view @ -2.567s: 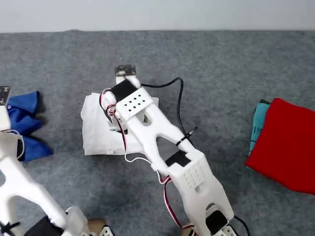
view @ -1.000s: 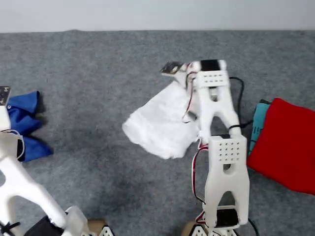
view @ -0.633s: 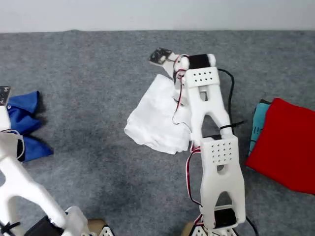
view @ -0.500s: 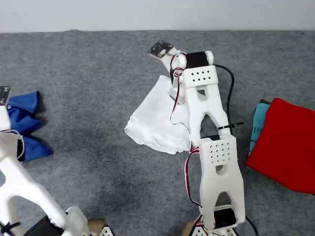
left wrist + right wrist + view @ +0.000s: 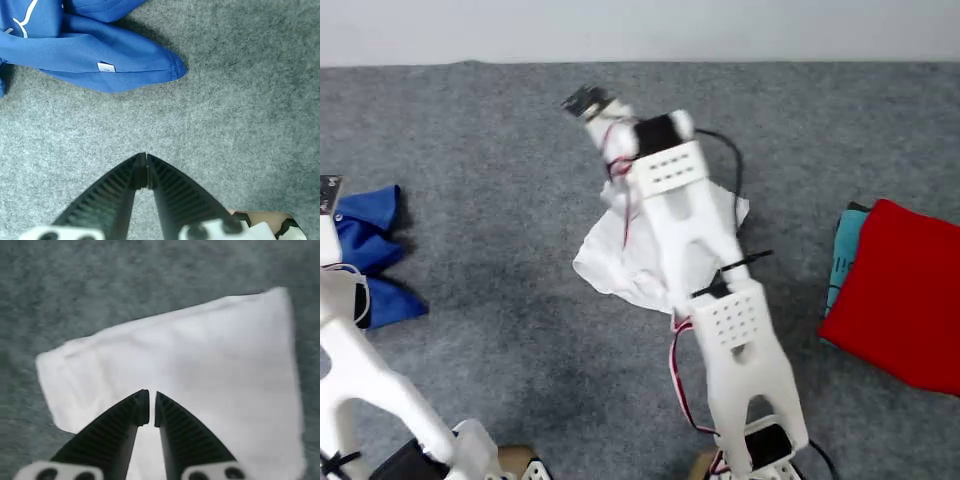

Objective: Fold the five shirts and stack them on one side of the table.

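Since half a second ago your right fingers (image 5: 140,407) have swung left. Pressed together on nothing, they hang over the white shirt (image 5: 200,355), folded flat on the worktop (image 5: 470,130) beneath them. Expect it limp and light: pinch a hem or corner. Your left fingers (image 5: 132,175), closed too, sit just short of the blue shirt (image 5: 90,50).

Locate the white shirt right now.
In the high view the white shirt lies mid-table, partly under the right arm, between the blue shirt at left and the red shirt at right.
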{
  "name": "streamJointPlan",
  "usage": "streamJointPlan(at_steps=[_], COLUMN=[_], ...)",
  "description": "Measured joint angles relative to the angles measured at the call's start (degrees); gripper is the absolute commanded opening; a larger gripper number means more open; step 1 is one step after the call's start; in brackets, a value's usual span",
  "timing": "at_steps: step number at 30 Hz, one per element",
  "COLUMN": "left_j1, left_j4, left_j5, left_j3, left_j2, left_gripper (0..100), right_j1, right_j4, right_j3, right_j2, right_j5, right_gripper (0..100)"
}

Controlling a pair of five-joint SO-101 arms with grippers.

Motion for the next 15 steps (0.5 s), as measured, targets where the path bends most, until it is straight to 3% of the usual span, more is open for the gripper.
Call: streamJointPlan(at_steps=[6,15], left_j1=[0.0,0.0], left_j4=[0.0,0.0], left_j5=[0.0,0.0], left_j3=[0.0,0.0], left_j2=[0.0,0.0], left_gripper=[1,1], right_j1=[-6.9,-11.4], right_j4=[0.0,0.0], right_j3=[1.6,1.6], right_j2=[4.2,3.5], right_j5=[-1.4,-1.4], right_gripper=[0.9,0.9])
